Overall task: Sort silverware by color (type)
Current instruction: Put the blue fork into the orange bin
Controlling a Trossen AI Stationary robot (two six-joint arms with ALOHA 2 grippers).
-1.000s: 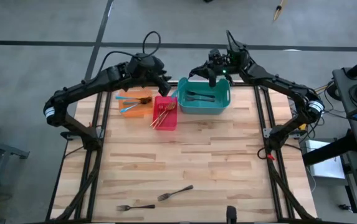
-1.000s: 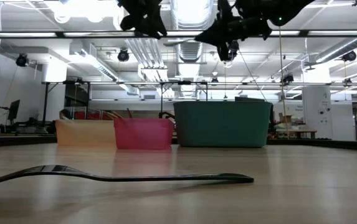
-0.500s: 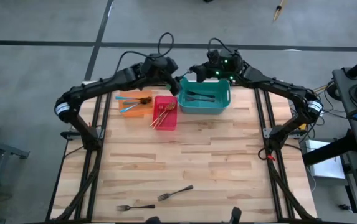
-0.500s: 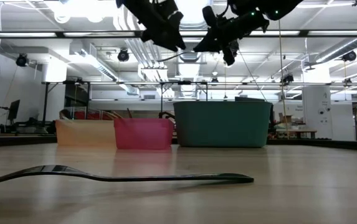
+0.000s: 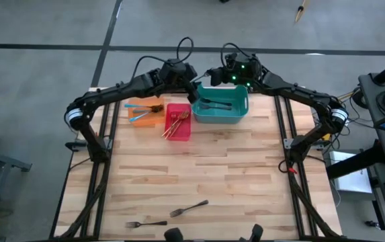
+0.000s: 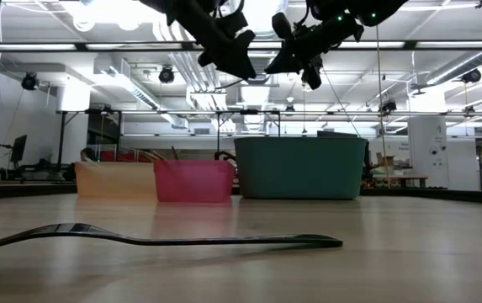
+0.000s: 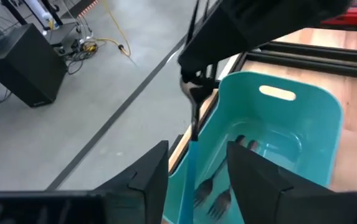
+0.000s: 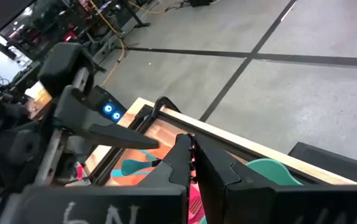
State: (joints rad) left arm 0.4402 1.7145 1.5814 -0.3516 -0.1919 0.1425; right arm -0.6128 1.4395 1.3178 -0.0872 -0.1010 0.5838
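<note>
Both arms are reaching to the 12 o'clock edge of the table [image 5: 199, 161], meeting above the teal bin [image 5: 222, 105].

Right gripper [image 7: 194, 90]: jaws are closing on a blue-handled fork [image 7: 192, 140], tines pinched at the fingertips, handle reaching nearly level toward the left gripper.

Left gripper [image 7: 197, 171]: jaws are standing apart with the fork's blue handle reaching between the fingers [image 7: 148, 177]; contact cannot be told.

Teal bin is holding dark grey forks [image 5: 214, 105]. Red bin [image 5: 178, 122], at 9 o'clock of the teal one, is holding gold forks [image 5: 176, 123]. Orange bin [image 5: 145, 111], further toward 9 o'clock, is holding blue-handled forks [image 5: 140, 107].

Two dark grey forks are lying loose near the 6 o'clock edge: one [image 5: 189, 208] angled, one [image 5: 146, 223] just toward 8 o'clock of it.
</note>
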